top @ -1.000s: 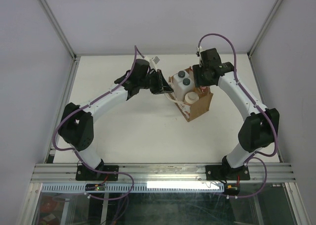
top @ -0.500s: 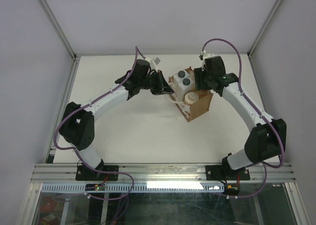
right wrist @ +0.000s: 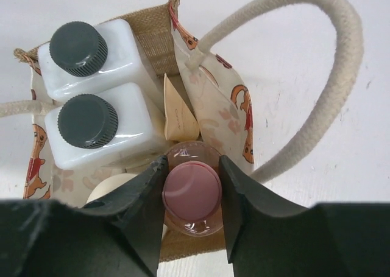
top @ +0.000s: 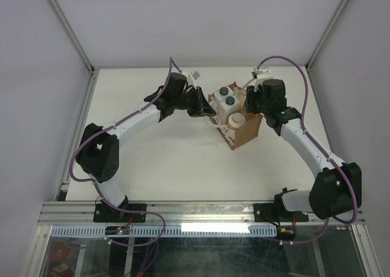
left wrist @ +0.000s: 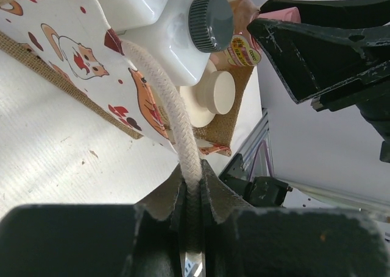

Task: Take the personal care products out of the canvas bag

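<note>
**Bag upright, all four bottles inside, both arms on it**

Nearest me is bare white surface (top: 170, 149) ahead of the two arm bases. The canvas bag (top: 248, 129) stands upright mid-surface, a little right of centre, with its mouth open.

The left gripper (left wrist: 192, 189) is at the bag's left side. Its fingers are pressed together on the cream rope handle (left wrist: 161, 94), pinching it.

At the near end inside the bag I see the cream bottle (right wrist: 113, 192), round cap up. Just beside it is the slim peach-orange bottle (right wrist: 192, 195). The right gripper (right wrist: 192, 179) is over it, fingers (right wrist: 143, 198) closing on its pink cap from both sides. I can't tell whether it's lifted.

At the far end, two white squarish bottles (right wrist: 122, 64) with dark caps touch side by side. The second handle (right wrist: 332, 76) loops out over the surface.
</note>
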Tool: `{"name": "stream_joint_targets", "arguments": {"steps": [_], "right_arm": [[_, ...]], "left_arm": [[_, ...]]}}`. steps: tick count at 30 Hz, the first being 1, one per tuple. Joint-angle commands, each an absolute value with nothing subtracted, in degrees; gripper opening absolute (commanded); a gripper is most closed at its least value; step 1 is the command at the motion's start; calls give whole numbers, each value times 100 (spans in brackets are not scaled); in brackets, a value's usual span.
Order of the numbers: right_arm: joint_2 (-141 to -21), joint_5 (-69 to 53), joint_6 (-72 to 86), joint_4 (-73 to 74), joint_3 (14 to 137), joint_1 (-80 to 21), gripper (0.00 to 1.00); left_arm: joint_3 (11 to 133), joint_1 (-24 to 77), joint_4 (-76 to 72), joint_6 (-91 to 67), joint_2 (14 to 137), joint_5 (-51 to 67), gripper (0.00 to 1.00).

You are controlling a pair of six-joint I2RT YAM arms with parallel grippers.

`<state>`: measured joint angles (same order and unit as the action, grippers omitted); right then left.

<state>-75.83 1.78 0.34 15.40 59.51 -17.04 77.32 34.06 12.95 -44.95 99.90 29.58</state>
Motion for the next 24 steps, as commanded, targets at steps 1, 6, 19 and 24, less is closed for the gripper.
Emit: {"name": "stream_joint_targets", "arguments": {"steps": [1, 6, 19, 24], "right_arm": [[-7325, -15, -178, 605, 5725, -1687, 38], [-7372, -29, -247, 425, 5490, -1689, 42], [-7215, 72, -449, 126, 5026, -1688, 53], [-7133, 125, -475, 1, 4867, -1691, 42]], "left_arm": [[8079, 3393, 1294, -4449, 10031, 3132, 0], [8119, 3390, 1294, -4513, 10093, 3153, 0], [8215, 3393, 1298, -4588, 10167, 3151, 0], [8222, 3393, 1297, -4588, 10156, 3146, 0]]}}
